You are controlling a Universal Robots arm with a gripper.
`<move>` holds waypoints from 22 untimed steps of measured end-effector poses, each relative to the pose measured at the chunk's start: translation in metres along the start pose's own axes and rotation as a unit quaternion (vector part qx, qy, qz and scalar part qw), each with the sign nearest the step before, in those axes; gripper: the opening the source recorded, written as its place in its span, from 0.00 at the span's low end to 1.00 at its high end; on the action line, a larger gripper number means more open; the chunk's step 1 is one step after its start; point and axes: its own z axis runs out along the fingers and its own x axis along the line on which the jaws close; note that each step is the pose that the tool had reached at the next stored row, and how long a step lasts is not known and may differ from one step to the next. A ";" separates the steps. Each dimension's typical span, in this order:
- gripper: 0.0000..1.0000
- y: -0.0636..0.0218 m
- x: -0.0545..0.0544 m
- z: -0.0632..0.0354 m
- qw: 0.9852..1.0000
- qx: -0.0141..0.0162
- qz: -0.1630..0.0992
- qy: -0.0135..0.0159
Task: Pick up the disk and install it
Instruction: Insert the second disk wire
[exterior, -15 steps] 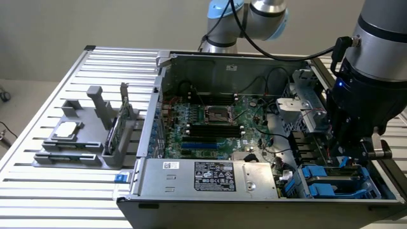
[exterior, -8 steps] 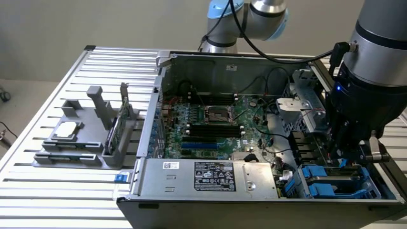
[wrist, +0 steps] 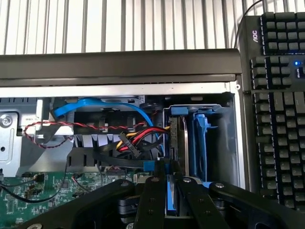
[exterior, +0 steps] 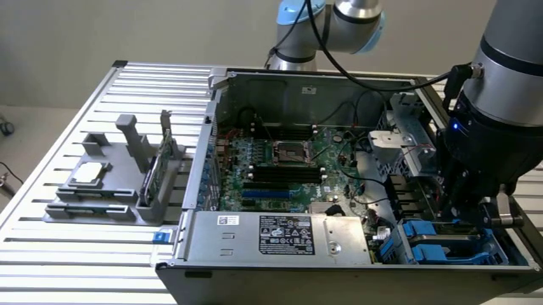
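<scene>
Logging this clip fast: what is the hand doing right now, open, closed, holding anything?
Hand: closed on the blue frame of the disk, which stands on edge in the drive bay at the case's corner.

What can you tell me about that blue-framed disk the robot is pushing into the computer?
The disk stands on edge in the drive bay at the corner of the open computer case, beside a second blue-framed carrier. Its thin silvery metal edge shows, with blue plastic framing it. The robot's hand is closed on the blue frame from above, black fingers on either side. Red, yellow and black cables lie right next to it. Its label side is hidden.
</scene>
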 end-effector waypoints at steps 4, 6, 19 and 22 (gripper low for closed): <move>0.17 0.0007 -0.003 0.0031 1.000 0.001 0.000 0.000; 0.17 0.0022 -0.004 0.0052 1.000 0.002 0.000 0.001; 0.17 0.0045 -0.008 0.0132 1.000 0.004 0.002 0.008; 0.17 0.0046 -0.008 0.0138 1.000 0.004 0.002 0.008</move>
